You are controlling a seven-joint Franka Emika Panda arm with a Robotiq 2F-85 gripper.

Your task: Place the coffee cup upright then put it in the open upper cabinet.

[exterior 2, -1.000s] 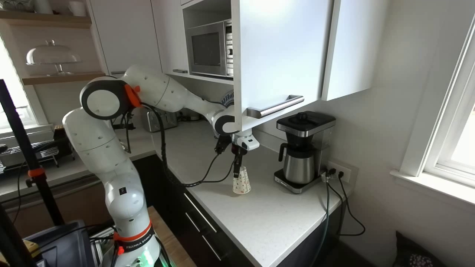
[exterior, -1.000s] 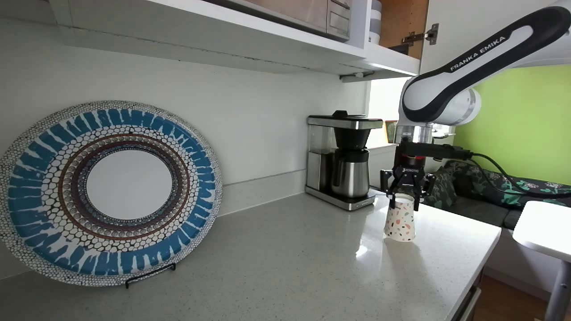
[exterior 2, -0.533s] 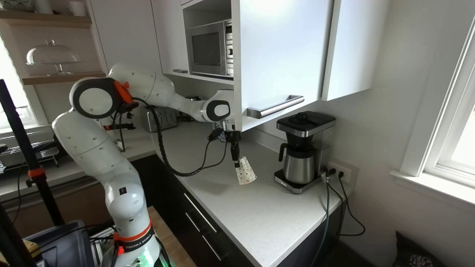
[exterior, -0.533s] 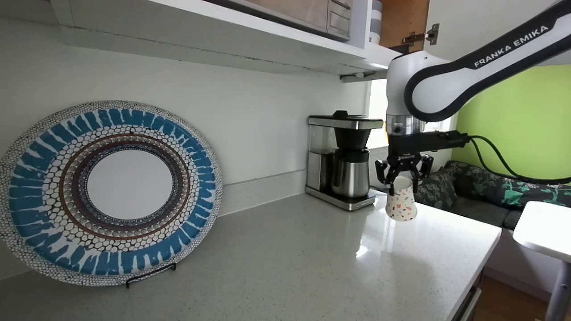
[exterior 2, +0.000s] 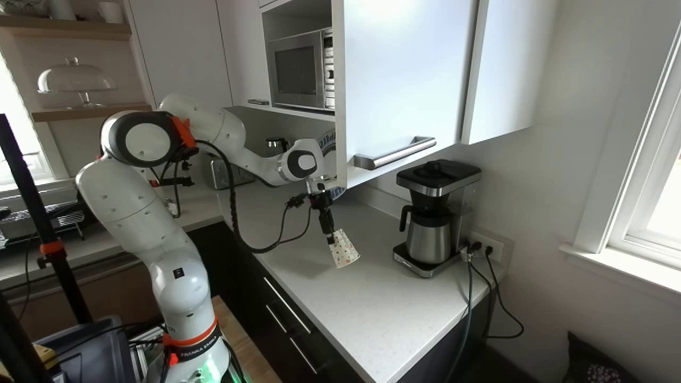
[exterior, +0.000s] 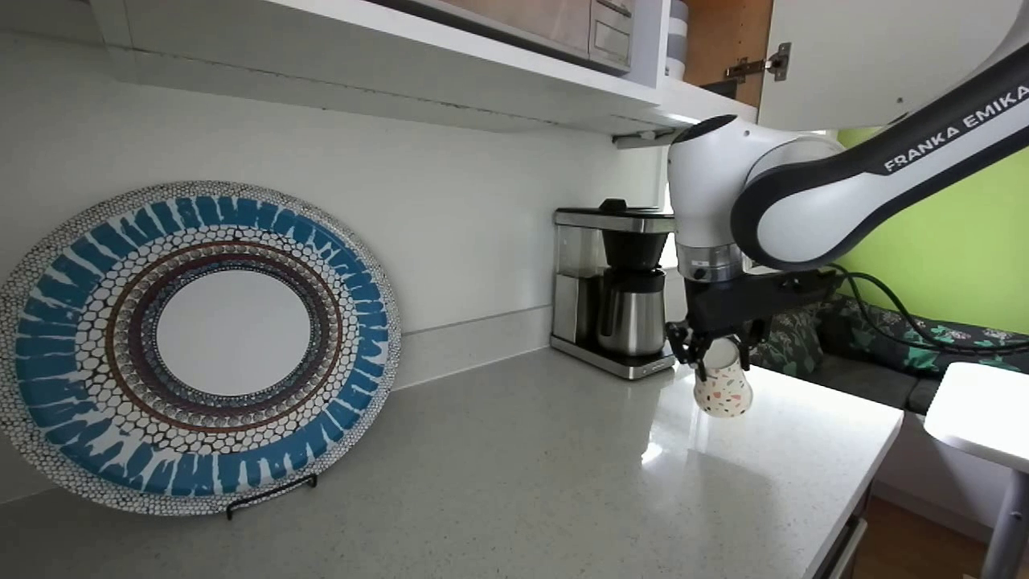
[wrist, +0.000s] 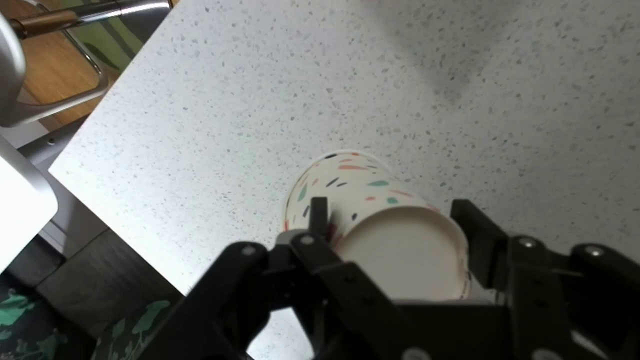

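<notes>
The coffee cup, white with coloured flecks (exterior: 723, 396), is upside down and tilted. Its wide rim points down and its closed base faces up. It also shows in an exterior view (exterior 2: 346, 251) and in the wrist view (wrist: 350, 185). My gripper (exterior: 723, 366) is shut on the cup near its base, one finger on each side in the wrist view (wrist: 389, 215). The cup seems held a little above the counter (exterior 2: 330, 298). The open upper cabinet (exterior: 711, 36) is above, with a brown inside wall. Its open door (exterior 2: 407, 69) hides the inside in an exterior view.
The coffee maker (exterior: 615, 281) stands against the wall beside the cup, also in an exterior view (exterior 2: 436, 213). A microwave (exterior 2: 298, 69) sits in the neighbouring upper compartment. A blue patterned plate (exterior: 362, 314) leans on the wall. The door handle (exterior 2: 395, 153) sticks out above the cup.
The gripper has lifted the cup off the counter and tilted it. In the last half second the cup came down slightly and tilted further, and the arm shifted with it.
</notes>
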